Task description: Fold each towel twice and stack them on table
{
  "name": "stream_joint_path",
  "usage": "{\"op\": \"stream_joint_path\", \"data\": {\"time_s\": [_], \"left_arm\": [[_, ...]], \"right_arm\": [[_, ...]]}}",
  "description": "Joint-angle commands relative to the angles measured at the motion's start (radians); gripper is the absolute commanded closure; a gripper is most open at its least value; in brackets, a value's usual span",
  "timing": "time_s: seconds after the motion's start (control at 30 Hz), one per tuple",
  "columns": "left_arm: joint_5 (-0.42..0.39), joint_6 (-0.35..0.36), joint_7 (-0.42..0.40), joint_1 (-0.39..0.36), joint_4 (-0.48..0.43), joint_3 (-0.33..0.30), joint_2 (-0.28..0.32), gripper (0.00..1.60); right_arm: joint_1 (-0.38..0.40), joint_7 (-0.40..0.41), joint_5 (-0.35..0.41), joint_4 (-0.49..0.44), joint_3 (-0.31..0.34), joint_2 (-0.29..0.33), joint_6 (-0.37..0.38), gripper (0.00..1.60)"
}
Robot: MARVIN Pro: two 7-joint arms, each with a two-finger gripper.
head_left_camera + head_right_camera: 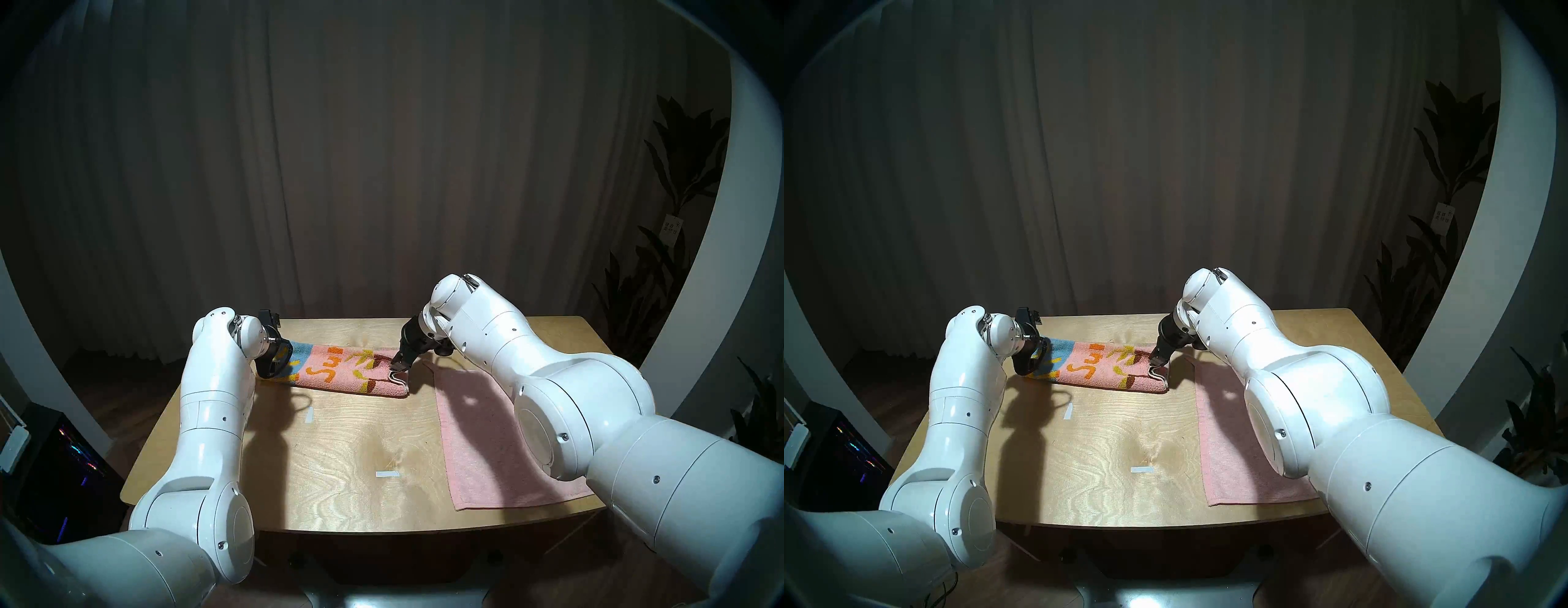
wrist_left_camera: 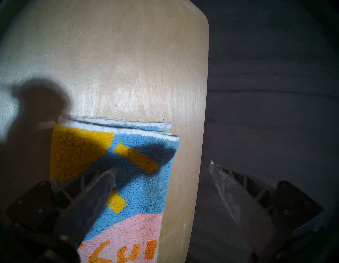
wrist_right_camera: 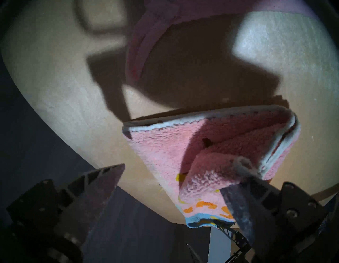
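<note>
Two open grippers flank the folded pink-and-blue sunflower terry towel [image 1: 339, 371] at the far side of the light plywood table [image 1: 339, 475], its long axis running left to right. The left gripper [image 2: 161, 170] stands wide. At the right gripper [image 3: 180, 166], also wide, terry seems snagged on one finger; withdrawing could undo the fold. The plain pale pink terry towel [image 1: 488, 437] lies unfolded.

Folded sunflower towel [image 1: 339, 373] at table's [image 1: 339, 475] far edge; plain pink towel [image 1: 488, 441] apparently flat, right.
</note>
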Motion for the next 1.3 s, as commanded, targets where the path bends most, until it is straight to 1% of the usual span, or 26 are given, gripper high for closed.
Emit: {"op": "stream_joint_path", "data": {"time_s": [0.0, 0.07, 0.13, 0.17, 0.3, 0.4, 0.53, 0.63, 0.77, 0.97, 1.17, 1.27], "left_arm": [[0.007, 0.008, -0.029, -0.022, -0.062, 0.01, 0.007, 0.0], [0.006, 0.003, -0.054, -0.008, -0.096, 0.008, 0.002, 0.0], [0.006, 0.013, -0.091, 0.01, -0.134, 0.011, 0.004, 0.0], [0.003, 0.017, -0.129, 0.017, -0.147, 0.009, 0.005, 0.0], [-0.009, 0.058, -0.176, 0.06, -0.195, 0.007, 0.018, 0.0], [-0.029, 0.081, -0.209, 0.113, -0.244, -0.008, 0.021, 0.0], [-0.04, 0.098, -0.218, 0.177, -0.297, -0.027, 0.03, 0.0], [-0.046, 0.111, -0.226, 0.216, -0.319, -0.041, 0.035, 0.0], [-0.063, 0.124, -0.24, 0.259, -0.346, -0.069, 0.04, 0.0], [-0.09, 0.158, -0.257, 0.319, -0.382, -0.094, 0.039, 0.0], [-0.119, 0.193, -0.279, 0.374, -0.424, -0.117, 0.037, 0.0], [-0.142, 0.219, -0.297, 0.41, -0.453, -0.132, 0.033, 0.0]], "right_arm": [[0.066, -0.001, 0.011, -0.003, 0.008, -0.013, 0.043, 0.0], [0.072, -0.007, 0.015, -0.009, 0.011, -0.01, 0.052, 0.0], [0.076, -0.02, 0.02, -0.02, 0.016, -0.006, 0.063, 0.0], [0.077, -0.025, 0.022, -0.027, 0.017, -0.004, 0.069, 0.0], [0.075, -0.048, 0.026, -0.049, 0.02, 0.007, 0.093, 0.0], [0.07, -0.065, 0.034, -0.065, 0.027, 0.012, 0.116, 0.0], [0.063, -0.075, 0.048, -0.09, 0.039, 0.014, 0.156, 0.0], [0.059, -0.087, 0.054, -0.104, 0.043, 0.017, 0.181, 0.0], [0.055, -0.104, 0.066, -0.122, 0.052, 0.018, 0.21, 0.0], [0.049, -0.127, 0.085, -0.145, 0.069, 0.026, 0.245, 0.0], [0.027, -0.154, 0.104, -0.161, 0.088, 0.044, 0.274, 0.0], [0.007, -0.165, 0.102, -0.175, 0.085, 0.052, 0.301, 0.0]]}}
